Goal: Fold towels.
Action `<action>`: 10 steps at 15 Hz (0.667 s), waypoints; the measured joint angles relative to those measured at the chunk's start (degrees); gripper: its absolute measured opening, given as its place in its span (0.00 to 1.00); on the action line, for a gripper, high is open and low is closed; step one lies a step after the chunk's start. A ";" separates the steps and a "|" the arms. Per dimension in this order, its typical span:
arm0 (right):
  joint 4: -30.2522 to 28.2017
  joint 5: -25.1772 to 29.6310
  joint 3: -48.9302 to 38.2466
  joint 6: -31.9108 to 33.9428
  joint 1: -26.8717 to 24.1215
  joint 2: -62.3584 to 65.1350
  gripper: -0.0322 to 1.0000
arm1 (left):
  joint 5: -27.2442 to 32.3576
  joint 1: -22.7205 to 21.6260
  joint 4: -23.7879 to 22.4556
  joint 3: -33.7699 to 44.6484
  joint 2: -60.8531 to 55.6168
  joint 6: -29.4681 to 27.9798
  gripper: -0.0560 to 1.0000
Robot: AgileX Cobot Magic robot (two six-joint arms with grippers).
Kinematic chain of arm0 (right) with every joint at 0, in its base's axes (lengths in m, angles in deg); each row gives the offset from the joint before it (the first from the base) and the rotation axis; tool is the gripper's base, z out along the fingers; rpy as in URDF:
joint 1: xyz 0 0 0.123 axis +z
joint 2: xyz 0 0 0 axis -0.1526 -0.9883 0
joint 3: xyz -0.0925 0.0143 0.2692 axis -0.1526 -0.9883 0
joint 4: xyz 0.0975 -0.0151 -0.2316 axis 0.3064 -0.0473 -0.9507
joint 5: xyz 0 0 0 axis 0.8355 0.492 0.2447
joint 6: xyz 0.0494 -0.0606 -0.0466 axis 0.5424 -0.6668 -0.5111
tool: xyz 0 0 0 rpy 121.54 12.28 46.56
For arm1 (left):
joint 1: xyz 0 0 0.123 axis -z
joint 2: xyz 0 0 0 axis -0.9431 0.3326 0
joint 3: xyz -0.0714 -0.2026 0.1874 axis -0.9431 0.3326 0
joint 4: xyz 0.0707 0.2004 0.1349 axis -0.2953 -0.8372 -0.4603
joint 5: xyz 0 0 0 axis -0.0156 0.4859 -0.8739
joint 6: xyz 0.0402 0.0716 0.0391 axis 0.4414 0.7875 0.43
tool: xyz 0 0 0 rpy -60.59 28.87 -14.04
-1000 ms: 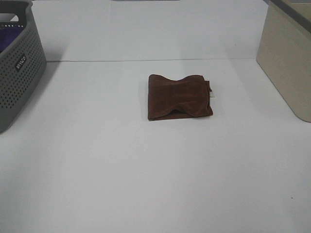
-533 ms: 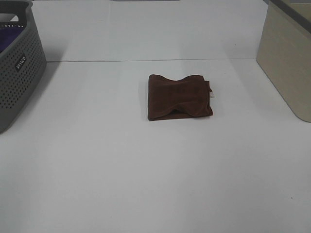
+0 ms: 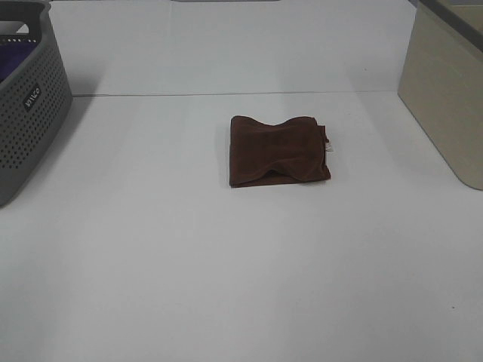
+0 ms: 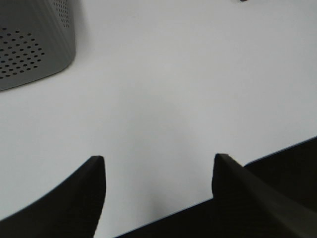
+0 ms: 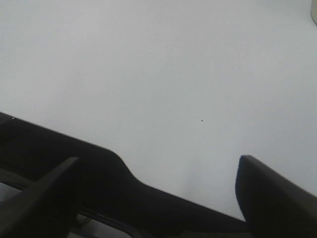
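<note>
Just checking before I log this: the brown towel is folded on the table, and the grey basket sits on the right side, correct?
Not quite. The brown towel is folded on the table, but the grey basket sits on the left side, as the exterior high view shows.

Brown terry-cloth towel (image 3: 279,150), matt white table (image 3: 226,264), perforated grey plastic basket (image 3: 26,105)
</note>
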 joint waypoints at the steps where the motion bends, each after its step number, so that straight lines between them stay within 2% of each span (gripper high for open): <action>1: 0.00 0.00 0.00 0.00 0.00 0.00 0.81 | 0.00 0.00 0.00 0.00 0.00 0.00 0.61; 10: 0.00 0.00 0.00 0.00 0.00 0.00 0.81 | 0.00 0.00 0.00 0.00 0.00 0.00 0.61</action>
